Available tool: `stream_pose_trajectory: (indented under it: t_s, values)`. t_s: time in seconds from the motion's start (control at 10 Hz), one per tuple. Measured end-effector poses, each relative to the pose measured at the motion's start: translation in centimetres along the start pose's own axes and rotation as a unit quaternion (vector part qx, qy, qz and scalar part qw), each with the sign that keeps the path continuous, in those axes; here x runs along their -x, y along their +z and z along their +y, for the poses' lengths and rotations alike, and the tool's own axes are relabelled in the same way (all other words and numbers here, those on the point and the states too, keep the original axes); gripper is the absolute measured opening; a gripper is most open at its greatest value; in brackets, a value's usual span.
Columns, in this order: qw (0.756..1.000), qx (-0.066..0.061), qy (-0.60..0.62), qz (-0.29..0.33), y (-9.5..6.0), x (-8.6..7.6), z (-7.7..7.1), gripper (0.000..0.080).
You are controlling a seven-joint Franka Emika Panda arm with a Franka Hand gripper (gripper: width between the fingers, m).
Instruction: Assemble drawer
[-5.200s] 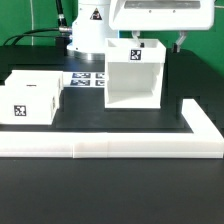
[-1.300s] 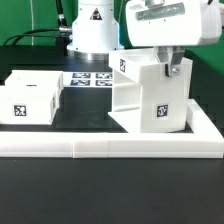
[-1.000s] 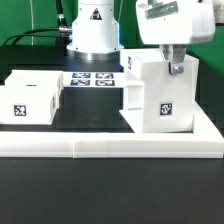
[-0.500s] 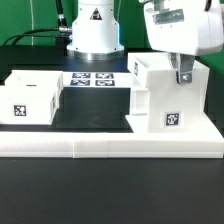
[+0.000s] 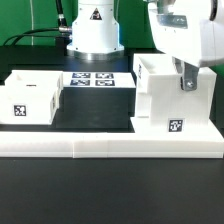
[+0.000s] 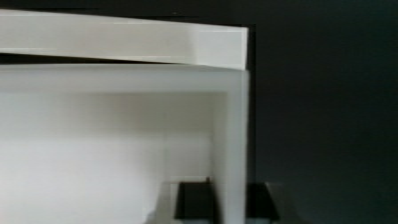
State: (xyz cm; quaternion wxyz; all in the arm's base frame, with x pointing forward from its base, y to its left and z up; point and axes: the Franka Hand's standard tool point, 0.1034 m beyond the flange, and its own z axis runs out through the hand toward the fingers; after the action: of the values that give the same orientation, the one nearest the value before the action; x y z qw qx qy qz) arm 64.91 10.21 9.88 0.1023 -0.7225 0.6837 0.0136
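The large white drawer housing (image 5: pixel 175 95) stands at the exterior view's right, tight in the corner of the white L-shaped border wall (image 5: pixel 110 146), with a tag on its front face. My gripper (image 5: pixel 186 82) is shut on the housing's upper wall. In the wrist view the thin white wall (image 6: pixel 228 130) runs between my two dark fingers (image 6: pixel 194 198). Two small white trays (image 5: pixel 32 96) with tags sit side by side at the exterior view's left.
The marker board (image 5: pixel 94 80) lies flat just to the right of the trays. The arm's white base (image 5: pixel 93 30) stands at the back. The border wall runs along the front and up the right side.
My gripper has turned the housing and slid it to the exterior view's right, into the corner of the border wall. The trays have not moved.
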Motion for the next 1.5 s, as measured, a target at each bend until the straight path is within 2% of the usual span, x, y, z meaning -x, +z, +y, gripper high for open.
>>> stream_pose_trajectory:
  t_s: [0.1,0.2,0.3,0.4,0.5,0.6,0.7,0.9,1.1,1.3,1.5]
  values:
    - [1.0,-0.001,-0.001,0.0,0.0,0.0,-0.1,0.0124]
    - [1.0,-0.003,-0.001,0.0,-0.1,0.0,-0.2,0.0261]
    - [1.0,-0.005,-0.002,0.001,-0.2,0.1,-0.3,0.0443]
    - [1.0,-0.007,-0.002,0.001,-0.2,0.1,-0.3,0.0571]
    - [1.0,-0.007,-0.003,0.001,-0.2,0.1,-0.4,0.0571]
    - [1.0,-0.007,-0.003,0.001,-0.3,0.1,-0.4,0.0633]
    - [1.0,-0.007,-0.003,0.001,-0.3,0.1,-0.4,0.0645]
    - [0.999,-0.006,-0.034,0.0,-0.4,0.2,-0.2,0.0649]
    - [0.992,-0.006,-0.125,-0.005,-2.0,-0.1,0.9,0.0649]
    - [0.981,-0.011,-0.192,-0.005,-3.2,-1.2,1.5,0.0649]
    - [0.981,-0.009,-0.195,-0.005,-2.9,-1.0,1.6,0.0649]
